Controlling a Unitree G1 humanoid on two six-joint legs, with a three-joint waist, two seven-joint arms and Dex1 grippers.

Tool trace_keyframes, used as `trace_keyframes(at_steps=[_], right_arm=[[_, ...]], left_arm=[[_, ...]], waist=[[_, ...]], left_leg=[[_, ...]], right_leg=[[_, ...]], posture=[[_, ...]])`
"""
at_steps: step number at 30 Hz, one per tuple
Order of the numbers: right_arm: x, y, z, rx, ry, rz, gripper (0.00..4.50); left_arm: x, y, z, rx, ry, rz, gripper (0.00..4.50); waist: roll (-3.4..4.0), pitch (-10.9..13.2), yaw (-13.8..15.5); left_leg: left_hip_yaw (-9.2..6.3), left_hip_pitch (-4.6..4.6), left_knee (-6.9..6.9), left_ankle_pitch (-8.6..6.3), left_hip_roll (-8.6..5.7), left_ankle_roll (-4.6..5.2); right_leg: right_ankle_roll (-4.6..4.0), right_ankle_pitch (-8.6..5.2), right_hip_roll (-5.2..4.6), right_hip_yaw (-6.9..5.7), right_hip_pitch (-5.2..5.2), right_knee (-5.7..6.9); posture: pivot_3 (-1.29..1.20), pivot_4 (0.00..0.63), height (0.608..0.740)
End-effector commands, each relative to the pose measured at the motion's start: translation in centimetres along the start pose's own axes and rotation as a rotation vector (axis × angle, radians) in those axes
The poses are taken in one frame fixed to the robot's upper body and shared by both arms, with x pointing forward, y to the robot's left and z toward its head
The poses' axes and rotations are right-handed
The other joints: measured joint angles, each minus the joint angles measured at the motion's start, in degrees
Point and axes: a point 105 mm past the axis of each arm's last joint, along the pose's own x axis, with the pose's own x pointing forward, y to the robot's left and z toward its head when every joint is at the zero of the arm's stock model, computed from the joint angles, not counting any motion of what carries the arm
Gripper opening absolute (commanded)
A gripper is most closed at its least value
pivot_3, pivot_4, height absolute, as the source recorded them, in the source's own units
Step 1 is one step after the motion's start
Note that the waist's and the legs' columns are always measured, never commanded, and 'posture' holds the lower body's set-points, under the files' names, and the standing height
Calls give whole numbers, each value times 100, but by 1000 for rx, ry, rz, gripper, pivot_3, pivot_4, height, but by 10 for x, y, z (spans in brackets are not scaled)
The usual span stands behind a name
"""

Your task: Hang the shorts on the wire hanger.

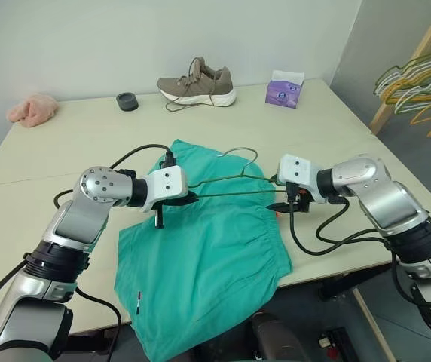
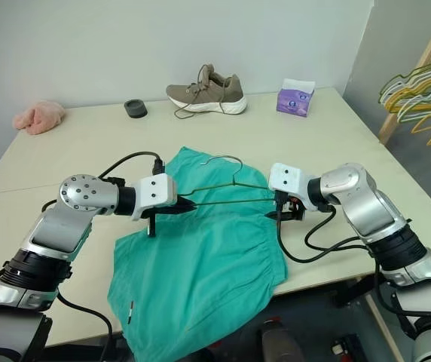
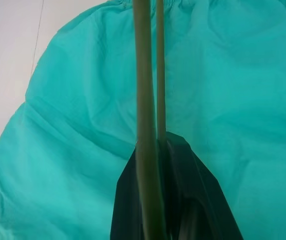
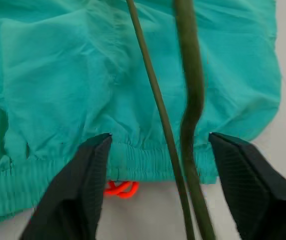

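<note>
Nearest the robot, the shorts (image 1: 200, 264) lay spread flat on the pale surface (image 1: 42, 158), their front part hanging over its near edge. The gathered waistband faced the right side, where a small loop of orange cord (image 4: 120, 188) stuck out from under it. A small red and white mark showed near the hem; any writing on it was too small to read.

Just above the fabric, the left claw (image 2: 183, 204) was pinched tight on one end of the wire hanger (image 2: 223, 188), both thin wires running out from between its black fingers (image 3: 183, 200). The hanger stretched across over the shorts toward the right claw (image 4: 158, 185), whose fingers stood parted with the hanger's two wires passing between them; neither pad pressed on the wire, and nothing was gripped.

Farther back stood a black ring-shaped object (image 1: 127, 101), a grey-brown laced shoe (image 1: 198, 84), a purple tissue box (image 1: 285, 90) with print too small to read, and a pink cloth lump (image 1: 32, 110). Coloured hangers (image 1: 419, 87) hung off a wooden rack at far right.
</note>
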Motion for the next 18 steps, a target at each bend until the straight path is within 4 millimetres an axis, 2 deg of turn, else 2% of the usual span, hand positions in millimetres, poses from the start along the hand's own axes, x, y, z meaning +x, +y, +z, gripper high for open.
trace_keyframes(at_steps=[1,7,11,14,18], right_arm=[[0,-8,10,-42,-8,-16,2156],[3,-5,11,-53,-14,-3,70],[2,-5,13,-61,-26,-11,29],[-1,-7,13,-48,-32,-36,0],[-6,-10,10,-19,-41,-67,0]], left_arm=[[-5,3,10,63,-4,6,0],[-2,7,13,76,-23,48,0],[1,6,16,52,-49,33,0],[1,1,18,1,-62,-4,701],[1,4,22,-69,-97,23,1934]], waist=[[0,0,-1],[-1,-2,0],[-1,-3,0],[-1,-3,-3],[-1,-3,0]], left_leg=[[0,-1,1,0,0,0],[-2,-1,1,0,1,0],[-2,-1,2,0,1,0],[-2,0,3,0,2,0],[-4,-3,5,0,2,-1]], right_leg=[[0,0,0,-1,0,0],[0,0,0,-3,0,1],[0,0,-1,-4,0,2],[0,0,0,-4,0,3],[0,0,0,-4,0,4]], posture=[[-190,86,740],[-191,83,740],[-198,82,740],[-201,82,740],[-205,83,740]])
